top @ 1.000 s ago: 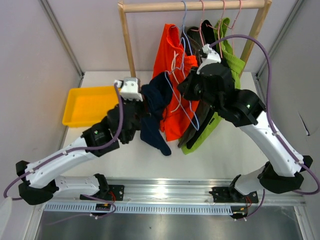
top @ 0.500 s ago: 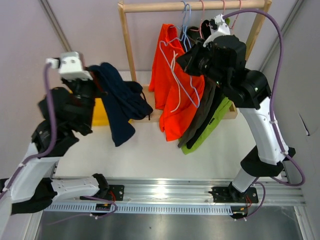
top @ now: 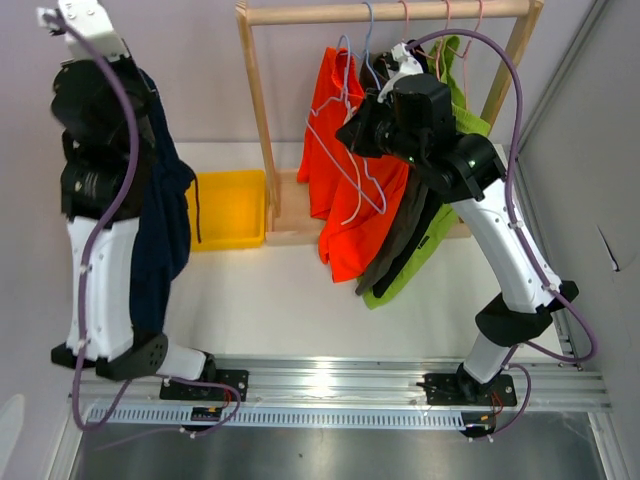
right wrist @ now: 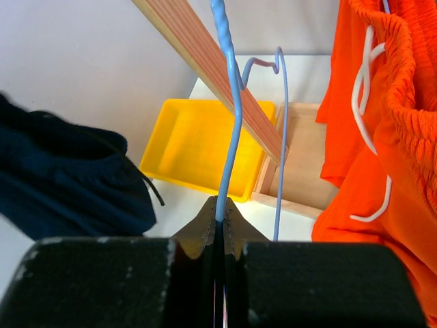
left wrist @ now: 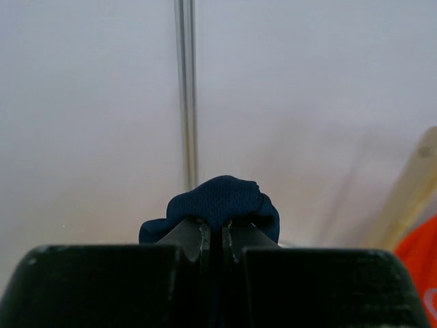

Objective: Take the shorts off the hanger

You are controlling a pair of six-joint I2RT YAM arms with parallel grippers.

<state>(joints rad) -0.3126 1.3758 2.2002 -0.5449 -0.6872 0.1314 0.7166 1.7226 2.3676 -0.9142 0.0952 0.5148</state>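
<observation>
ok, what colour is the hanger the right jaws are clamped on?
Light blue hanger, clearest in the right wrist view.

Can make out only a bunched fold of the navy shorts (left wrist: 222, 198) above the left end effector (left wrist: 215, 231); cannot see the rest below its black housing. Cannot find its fingertips from above, behind the hanging cloth. Loses the blue hanger (right wrist: 232, 102) at the frame's top above the right end effector (right wrist: 220, 217), and its lower wire between the pressed fingers. Cuts the orange shorts (right wrist: 403, 137) off at the edge to its right. Cannot tell apart the dark shorts (top: 405, 235) under the right arm (top: 500, 240).
</observation>
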